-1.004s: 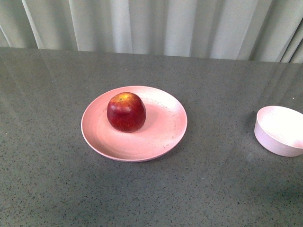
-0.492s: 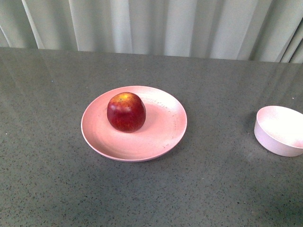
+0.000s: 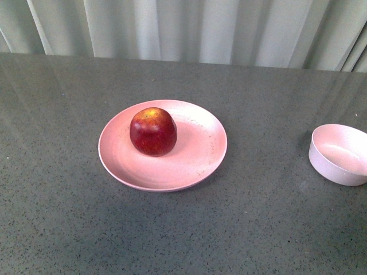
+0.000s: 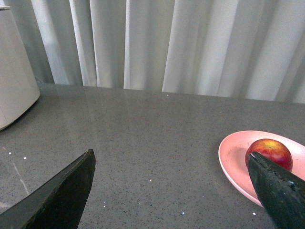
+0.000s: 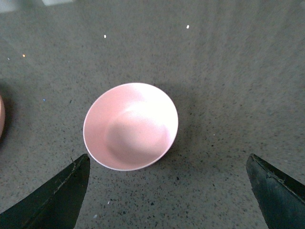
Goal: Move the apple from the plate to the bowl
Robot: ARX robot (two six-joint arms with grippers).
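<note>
A dark-red apple [image 3: 153,132] with a yellow-orange patch near its top is seen resting on a wide, shallow pink plate [image 3: 195,166]. The apple is set left of the plate's middle, toward the far rim, and nothing is touching it. The plate lies near the middle of a grey speckled table [image 3: 69,229].

Well apart from the plate, at the right edge of the front view, a small, deep, pale pink bowl [image 3: 341,154] is placed on the same table. It stands upright and nothing is seen inside it. Part of it is cut off by the picture's edge. Behind the table, a pale pleated curtain [image 3: 189,28] is hung across the whole background.

No arm is shown in the front view. In the left wrist view, the left gripper [image 4: 170,155] is shown with its two dark fingers [image 4: 62,195] spread wide apart and nothing held between them. The table is seen between the fingers, and the apple and plate are seen beyond one fingertip, which partly hides them. A white rounded object [image 4: 14,86] is visible at the far edge of the table, near the curtain; what it is cannot be told.

In the right wrist view, the right gripper [image 5: 167,157] is held above the table with its fingers [image 5: 52,200] likewise spread wide and nothing gripped. The bowl is viewed from above, lying just beyond the fingertips and nearer one of them.
</note>
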